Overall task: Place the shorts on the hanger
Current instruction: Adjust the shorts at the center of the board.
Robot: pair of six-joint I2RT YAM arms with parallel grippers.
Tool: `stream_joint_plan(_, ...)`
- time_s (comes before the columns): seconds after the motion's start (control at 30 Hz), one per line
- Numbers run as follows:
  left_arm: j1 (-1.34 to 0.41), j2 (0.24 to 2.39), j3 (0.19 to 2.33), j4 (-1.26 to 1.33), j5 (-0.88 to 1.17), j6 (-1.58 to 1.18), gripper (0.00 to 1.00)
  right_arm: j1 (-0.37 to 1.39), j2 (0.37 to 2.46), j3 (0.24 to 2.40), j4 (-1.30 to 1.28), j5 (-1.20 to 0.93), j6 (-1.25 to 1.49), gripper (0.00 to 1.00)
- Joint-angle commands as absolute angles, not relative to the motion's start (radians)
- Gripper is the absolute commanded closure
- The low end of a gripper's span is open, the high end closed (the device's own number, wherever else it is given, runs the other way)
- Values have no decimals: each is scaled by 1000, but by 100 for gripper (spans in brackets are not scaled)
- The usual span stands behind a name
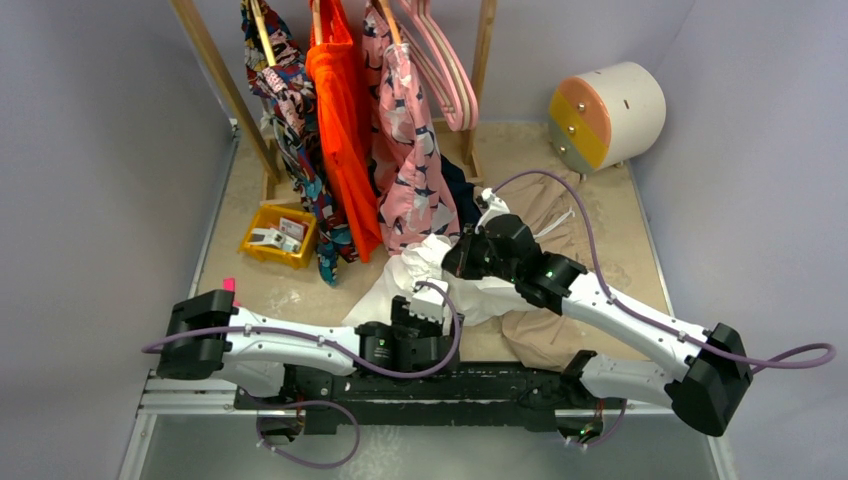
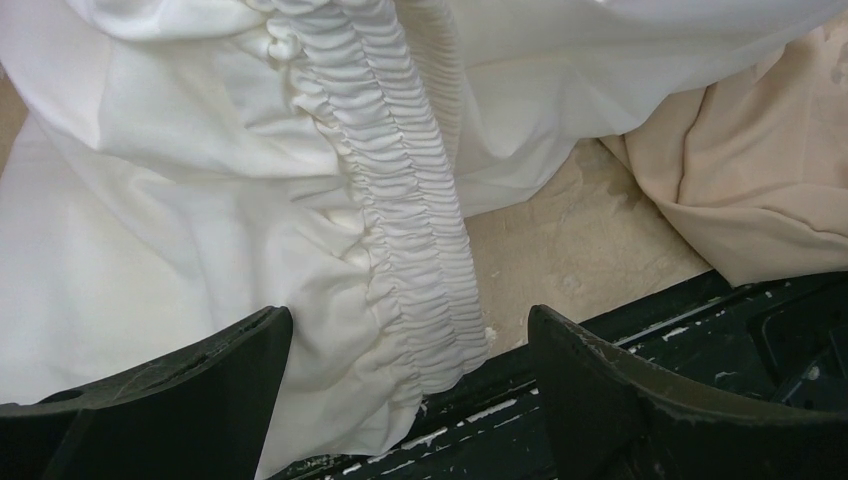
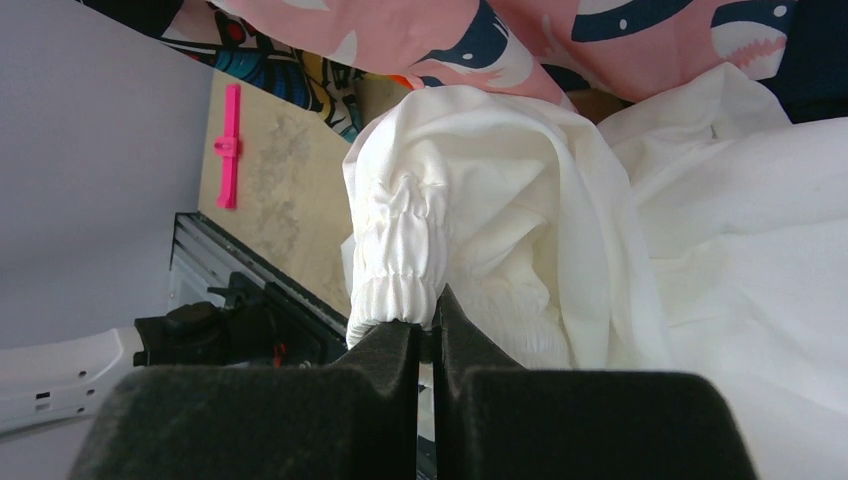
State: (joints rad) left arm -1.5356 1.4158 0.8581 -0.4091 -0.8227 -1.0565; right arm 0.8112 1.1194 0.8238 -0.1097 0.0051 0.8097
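- The right gripper (image 3: 428, 325) was seen at bottom centre, its jaws pressed together on the gathered waistband of the shorts (image 3: 540, 230).
- A pink patterned garment (image 3: 450, 30) was draped across the top edge.
- A pink strip (image 3: 230, 145) was laid flat at the upper left.

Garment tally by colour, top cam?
Multicolour patterned hanging garment: 1
Plain orange hanging garment: 1
Pink hanging garment with navy-and-white pattern: 1
Plain white thin-fabric shorts: 1
Tan beige crumpled garment: 1
Total: 5; dark fabric behind the pink one uncounted.
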Motion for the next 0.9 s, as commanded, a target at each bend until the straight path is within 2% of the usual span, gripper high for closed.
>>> stream_joint_plan(0.0, -1546, 1463, 890, -410, -864, -1088, 13, 810, 1096, 808, -54, -32, 852, 100)
stream_joint_plan(0.2, -1546, 1483, 884, -424, -899, -1124, 13, 810, 1102, 809, -51, -44, 858, 100)
stream_joint_plan(0.3, -1546, 1485, 881, -458, -919, -1155, 17, 810, 1102, 814, -55, -44, 859, 100)
stream_joint_plan(0.87, -1546, 1220, 808, -770, -1043, -1332, 62, 809, 1014, 804, -183, 81, 817, 100)
